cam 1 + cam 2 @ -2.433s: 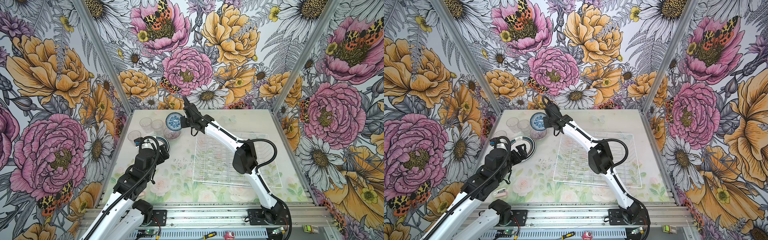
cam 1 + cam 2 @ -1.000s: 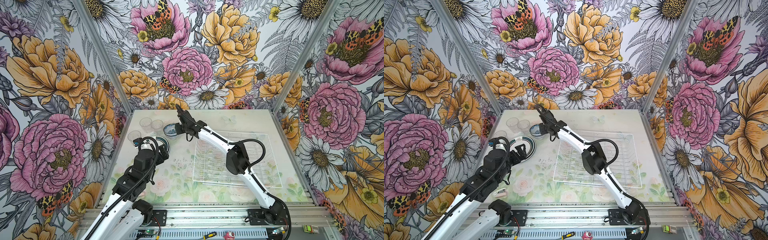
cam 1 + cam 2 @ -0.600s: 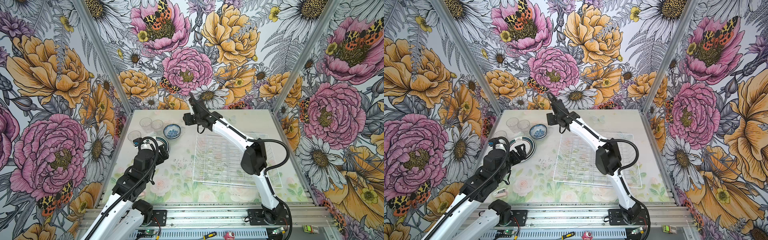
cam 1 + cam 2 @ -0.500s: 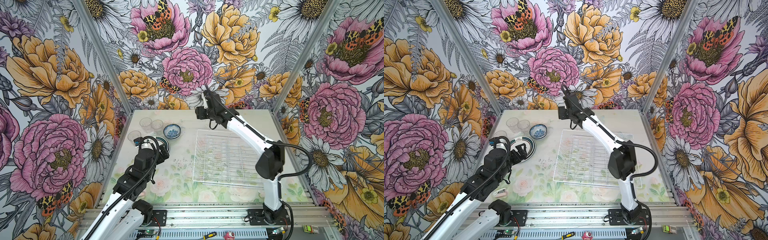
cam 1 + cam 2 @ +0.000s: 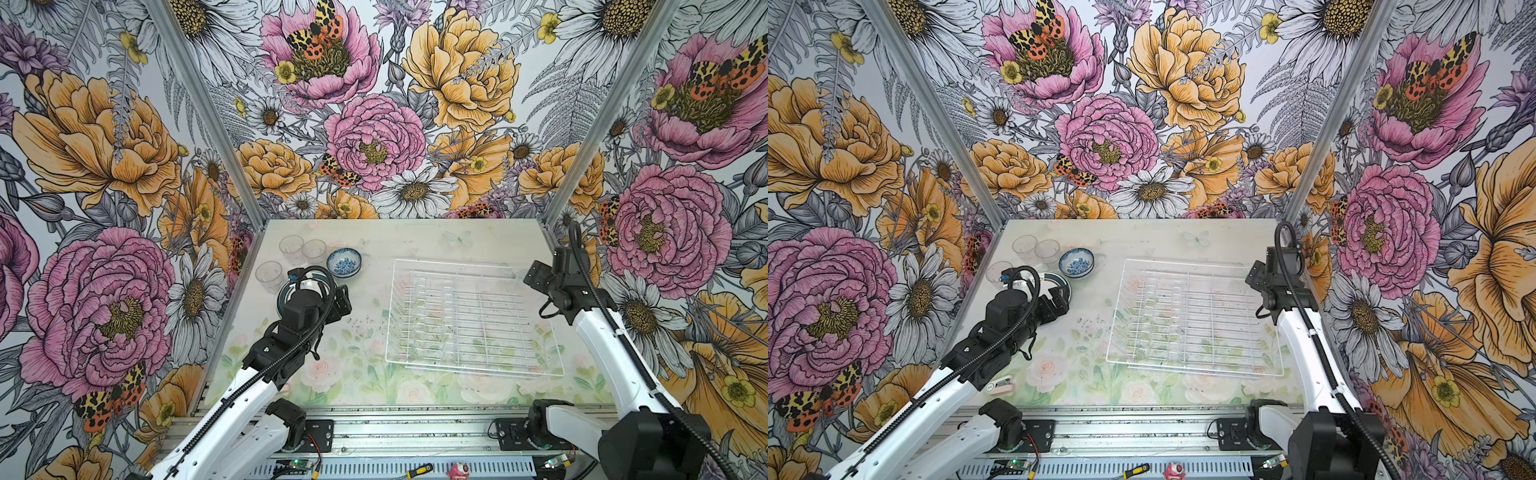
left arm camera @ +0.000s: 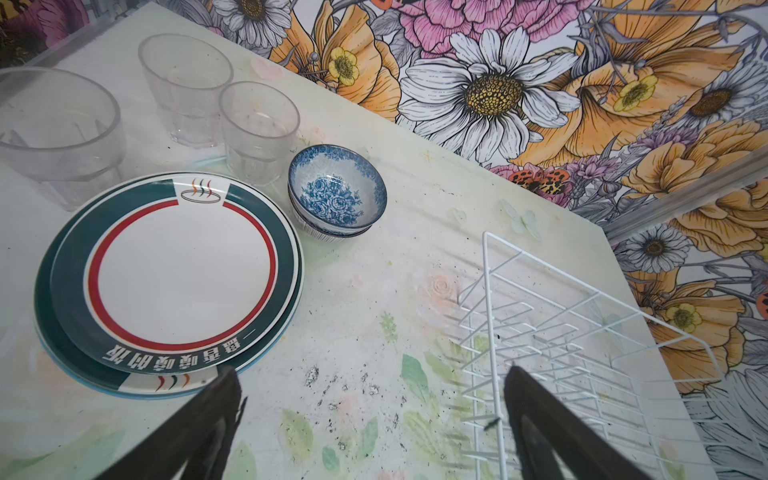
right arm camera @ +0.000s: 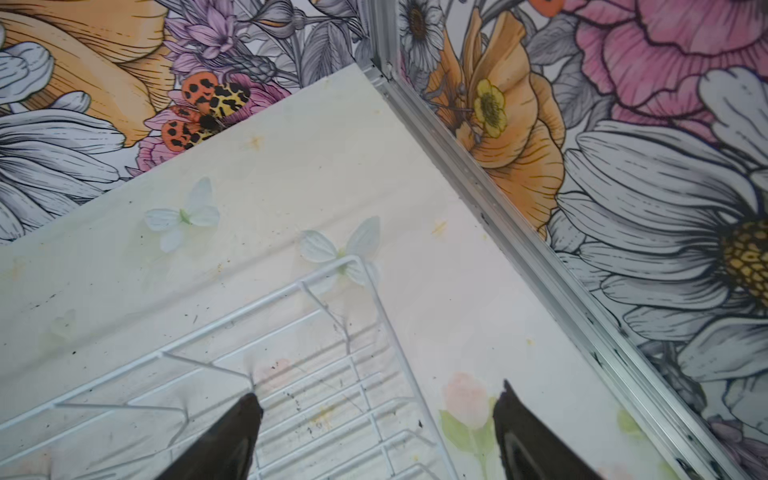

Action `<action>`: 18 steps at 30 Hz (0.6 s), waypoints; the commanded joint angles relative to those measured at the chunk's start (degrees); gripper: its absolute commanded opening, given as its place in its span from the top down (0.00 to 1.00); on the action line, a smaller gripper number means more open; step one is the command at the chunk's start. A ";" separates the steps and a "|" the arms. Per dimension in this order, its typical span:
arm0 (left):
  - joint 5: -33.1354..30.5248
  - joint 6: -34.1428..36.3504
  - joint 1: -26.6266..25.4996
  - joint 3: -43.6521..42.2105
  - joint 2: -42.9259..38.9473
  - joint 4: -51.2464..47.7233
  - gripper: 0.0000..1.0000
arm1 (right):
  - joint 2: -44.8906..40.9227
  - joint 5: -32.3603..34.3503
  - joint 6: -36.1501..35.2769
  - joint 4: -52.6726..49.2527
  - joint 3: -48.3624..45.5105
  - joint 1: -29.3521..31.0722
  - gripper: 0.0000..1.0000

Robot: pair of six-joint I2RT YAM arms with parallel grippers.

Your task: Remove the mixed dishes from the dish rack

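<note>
Standing empty right of centre, rack (image 5: 453, 262), right gripper (image 7: 378, 392) agape over its far-right corner, might snag wire; plates (image 6: 178, 270) stacked far left, left gripper (image 6: 372, 374) agape beside them, might nudge them; tumblers (image 6: 257, 129) and nested bowls (image 6: 336, 191), crowded behind, might topple.

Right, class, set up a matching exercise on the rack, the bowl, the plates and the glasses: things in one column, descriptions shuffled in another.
1 rack
2 bowl
3 plates
4 glasses

a clear, upright
b white wire, holding nothing
c blue flowers, nested in another bowl
d green rim, red ring, stacked

Pairs: 1-b, 2-c, 3-d, 4-a
</note>
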 commanded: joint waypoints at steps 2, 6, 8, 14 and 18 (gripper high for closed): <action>2.93 1.95 -1.31 0.93 2.80 4.16 0.01 | 1.58 -8.91 -0.47 -0.76 -1.63 -2.41 0.12; 2.61 2.03 -2.24 0.87 3.83 6.24 0.01 | 4.40 -9.69 -1.41 -0.43 -2.41 -3.12 0.13; 2.49 2.22 -2.33 0.80 3.90 6.64 0.01 | 6.44 -10.61 -2.29 -0.50 -2.23 -3.34 0.15; 0.94 2.78 -2.33 0.28 3.55 6.77 0.01 | 11.53 -11.29 -2.96 -0.33 -1.62 -3.39 0.39; 0.19 3.04 -2.16 -0.25 3.37 7.17 0.01 | 12.99 -11.46 -2.56 0.78 -1.73 -2.97 0.66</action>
